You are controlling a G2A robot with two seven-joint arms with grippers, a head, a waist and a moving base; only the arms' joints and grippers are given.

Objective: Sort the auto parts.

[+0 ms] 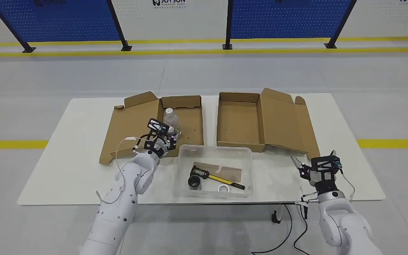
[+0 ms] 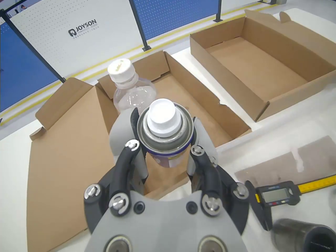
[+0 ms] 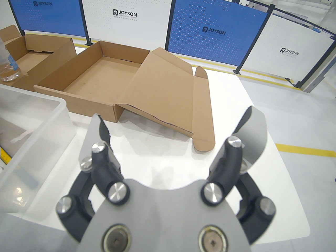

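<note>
Left pincer (image 2: pixel 165 129): clamped on the spray can (image 2: pixel 164 121), which we hold upright over the left box (image 2: pixel 199 100).
Bottle (image 2: pixel 126 85): standing in that box, just beyond the pincer's fingertips.
Right pincer (image 3: pixel 175 117): jaws apart, holding nothing; the right box (image 3: pixel 105 72) lies ahead of it.
Done, we judge: bottle sorted, can nearly placed.
Left to do: caliper (image 2: pixel 278 194) and black cylinder (image 1: pixel 195 183), in the bin (image 1: pixel 215 150) beside our left pincer.
</note>
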